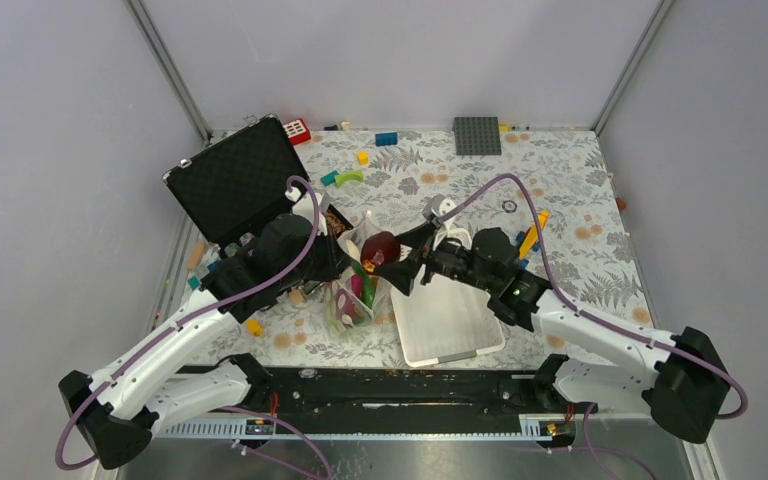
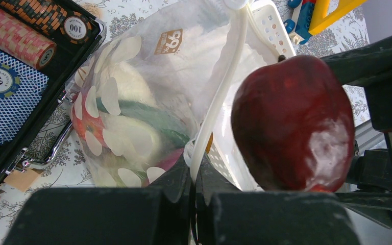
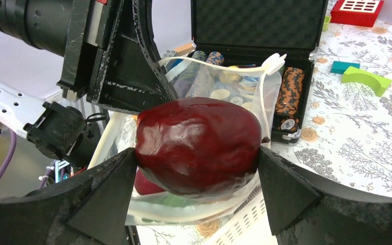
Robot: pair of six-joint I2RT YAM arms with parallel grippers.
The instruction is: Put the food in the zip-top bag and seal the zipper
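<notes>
The zip-top bag (image 2: 148, 76) hangs upright between the arms, with green, red and white food inside. My left gripper (image 2: 194, 176) is shut on the bag's mouth edge, pinching the white zipper (image 2: 229, 66) strip. My right gripper (image 3: 196, 153) is shut on the dark-red bulb (image 3: 199, 143), one finger on each side. It holds the bulb right at the bag's open mouth (image 3: 224, 84), above the food inside. In the top view the bulb (image 1: 380, 247) sits over the bag (image 1: 353, 300), between the left gripper (image 1: 340, 262) and the right gripper (image 1: 395, 262).
A white slotted basket (image 1: 450, 320) lies under and right of the bag. An open black case (image 1: 235, 180) with rolls of poker chips (image 2: 15, 35) stands at the left. Coloured bricks (image 1: 345, 178) and a grey baseplate (image 1: 477, 135) are scattered on the far table.
</notes>
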